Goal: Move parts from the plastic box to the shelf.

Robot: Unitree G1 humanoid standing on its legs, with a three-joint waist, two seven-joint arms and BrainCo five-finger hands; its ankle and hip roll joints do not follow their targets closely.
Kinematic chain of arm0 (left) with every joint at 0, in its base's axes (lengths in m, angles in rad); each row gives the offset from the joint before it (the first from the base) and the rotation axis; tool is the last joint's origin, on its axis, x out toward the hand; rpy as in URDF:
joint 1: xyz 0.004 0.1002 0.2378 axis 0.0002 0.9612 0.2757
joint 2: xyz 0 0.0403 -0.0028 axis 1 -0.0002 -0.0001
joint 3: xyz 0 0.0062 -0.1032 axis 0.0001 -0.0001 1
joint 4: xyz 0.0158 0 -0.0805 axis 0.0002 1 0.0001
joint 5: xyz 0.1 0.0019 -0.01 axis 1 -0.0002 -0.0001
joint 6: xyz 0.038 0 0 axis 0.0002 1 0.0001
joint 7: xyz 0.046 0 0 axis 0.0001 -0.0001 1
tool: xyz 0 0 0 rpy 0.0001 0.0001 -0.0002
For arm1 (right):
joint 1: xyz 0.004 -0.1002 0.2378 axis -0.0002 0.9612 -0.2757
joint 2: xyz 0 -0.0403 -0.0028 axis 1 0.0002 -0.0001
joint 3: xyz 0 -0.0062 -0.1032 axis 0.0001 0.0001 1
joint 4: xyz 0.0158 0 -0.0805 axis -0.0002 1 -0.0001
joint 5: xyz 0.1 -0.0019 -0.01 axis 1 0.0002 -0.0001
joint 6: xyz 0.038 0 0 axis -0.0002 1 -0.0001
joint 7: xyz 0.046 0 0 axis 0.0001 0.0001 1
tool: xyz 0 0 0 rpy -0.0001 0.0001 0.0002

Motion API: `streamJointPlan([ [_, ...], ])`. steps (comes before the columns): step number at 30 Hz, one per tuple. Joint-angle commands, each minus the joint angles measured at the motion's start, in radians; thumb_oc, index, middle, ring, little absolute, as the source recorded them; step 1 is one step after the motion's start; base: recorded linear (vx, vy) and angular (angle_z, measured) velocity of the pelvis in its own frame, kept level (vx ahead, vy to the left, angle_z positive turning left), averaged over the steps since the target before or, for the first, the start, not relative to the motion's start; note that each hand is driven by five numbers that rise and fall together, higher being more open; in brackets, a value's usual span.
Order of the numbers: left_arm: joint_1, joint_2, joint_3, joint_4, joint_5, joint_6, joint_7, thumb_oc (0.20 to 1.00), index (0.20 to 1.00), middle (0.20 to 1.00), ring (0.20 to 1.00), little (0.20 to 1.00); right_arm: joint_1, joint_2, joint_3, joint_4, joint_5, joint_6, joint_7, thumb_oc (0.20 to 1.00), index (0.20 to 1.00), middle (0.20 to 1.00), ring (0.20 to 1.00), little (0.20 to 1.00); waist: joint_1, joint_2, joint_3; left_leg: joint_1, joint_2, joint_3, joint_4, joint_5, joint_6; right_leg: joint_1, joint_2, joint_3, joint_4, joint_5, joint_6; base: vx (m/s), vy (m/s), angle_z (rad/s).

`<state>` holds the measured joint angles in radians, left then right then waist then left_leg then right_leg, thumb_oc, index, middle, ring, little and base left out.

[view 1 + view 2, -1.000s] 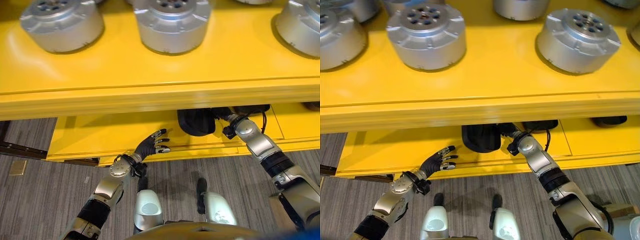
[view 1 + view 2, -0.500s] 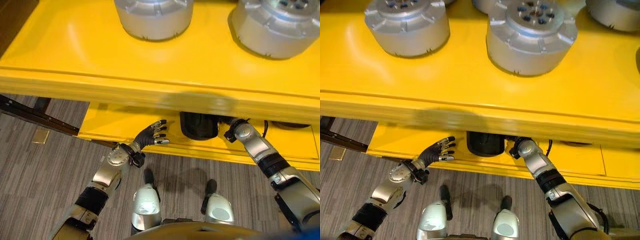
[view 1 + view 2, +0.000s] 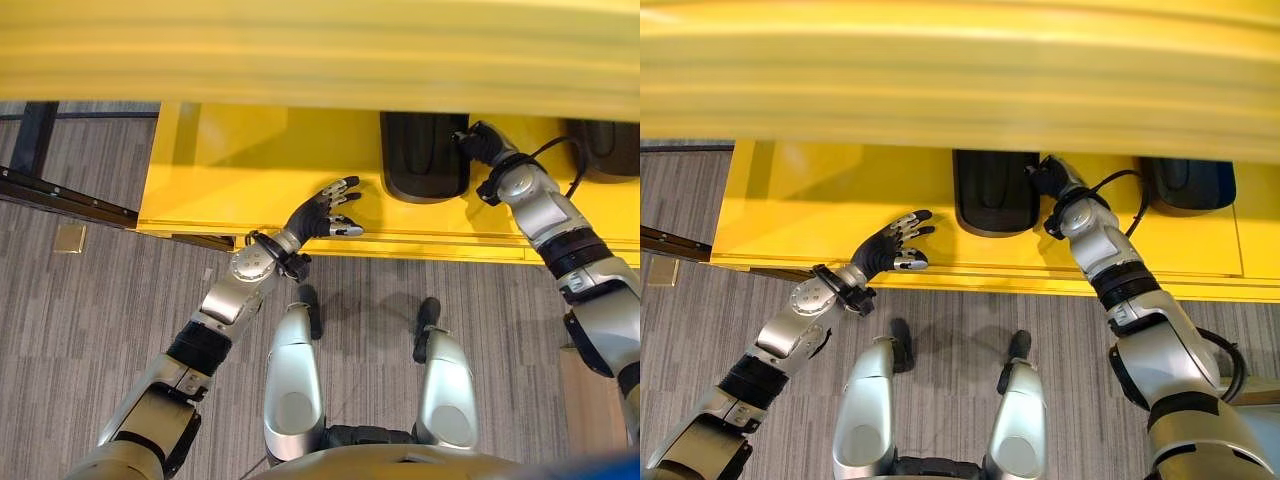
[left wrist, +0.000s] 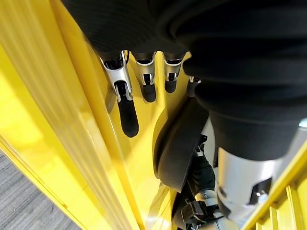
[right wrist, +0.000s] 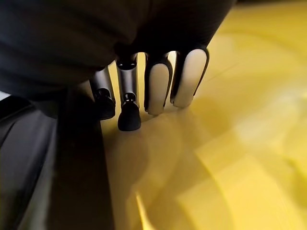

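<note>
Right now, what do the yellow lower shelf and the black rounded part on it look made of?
Yellow lower shelf: probably painted sheet metal, with a smooth glossy coat that shows reflections. Black rounded part: matte dark plastic or coated metal; the look leaves it open. Right hand beside it.

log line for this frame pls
left hand: open, over lower shelf edge | right hand: closed, beside black part | second black part further right

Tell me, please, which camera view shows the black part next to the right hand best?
The left eye view: the black part shows nearly whole on the yellow shelf, right hand beside it. The right eye view matches. Both wrist views catch only its dark curved side.
</note>
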<state>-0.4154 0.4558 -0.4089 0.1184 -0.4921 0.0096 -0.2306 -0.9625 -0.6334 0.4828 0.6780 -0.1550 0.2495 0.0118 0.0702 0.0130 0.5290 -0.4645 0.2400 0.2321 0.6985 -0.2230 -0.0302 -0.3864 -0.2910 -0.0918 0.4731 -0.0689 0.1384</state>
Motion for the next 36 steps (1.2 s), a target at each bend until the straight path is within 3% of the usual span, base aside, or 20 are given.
streamJointPlan([
  [1,0.092,-0.024,-0.073,0.002,-0.002,0.022,0.031,1.000,1.000,1.000,1.000,1.000,0.009,-0.037,0.000,0.048,-0.045,0.044,0.029,0.200,0.200,0.200,0.200,0.200,0.021,0.003,-0.009,0.024,-0.046,-0.071,0.011,-0.037,0.018,-0.072,0.011,-0.089,0.277,-0.125,-0.041,-0.05,0.047,-0.05],
  [6,0.096,-0.021,-0.082,-0.008,-0.014,0.030,0.039,1.000,1.000,1.000,1.000,1.000,-0.050,-0.067,0.022,0.074,-0.053,0.058,0.033,0.200,0.200,0.200,0.200,0.200,0.023,0.008,-0.009,-0.031,-0.045,-0.079,0.074,-0.068,0.024,-0.137,0.009,-0.070,0.339,-0.141,-0.042,-0.04,0.024,-0.07],
  [17,0.124,0.024,-0.094,-0.037,-0.035,-0.004,0.026,1.000,1.000,1.000,1.000,1.000,-0.205,-0.116,0.101,0.160,-0.043,0.071,0.052,0.200,0.200,0.200,0.200,0.200,0.043,0.016,-0.009,-0.119,-0.038,-0.089,0.073,-0.054,0.024,-0.233,0.030,-0.052,0.362,-0.139,-0.045,-0.04,-0.008,-0.03],
  [36,0.136,0.040,-0.101,-0.058,-0.050,-0.024,0.035,1.000,1.000,1.000,1.000,1.000,-0.256,-0.083,0.197,0.232,-0.151,0.103,0.104,0.200,0.200,0.200,0.200,0.200,0.057,0.041,-0.009,-0.133,-0.038,-0.074,0.027,-0.029,0.020,-0.256,0.028,-0.064,0.346,-0.137,-0.053,0.00,0.000,0.00],
])
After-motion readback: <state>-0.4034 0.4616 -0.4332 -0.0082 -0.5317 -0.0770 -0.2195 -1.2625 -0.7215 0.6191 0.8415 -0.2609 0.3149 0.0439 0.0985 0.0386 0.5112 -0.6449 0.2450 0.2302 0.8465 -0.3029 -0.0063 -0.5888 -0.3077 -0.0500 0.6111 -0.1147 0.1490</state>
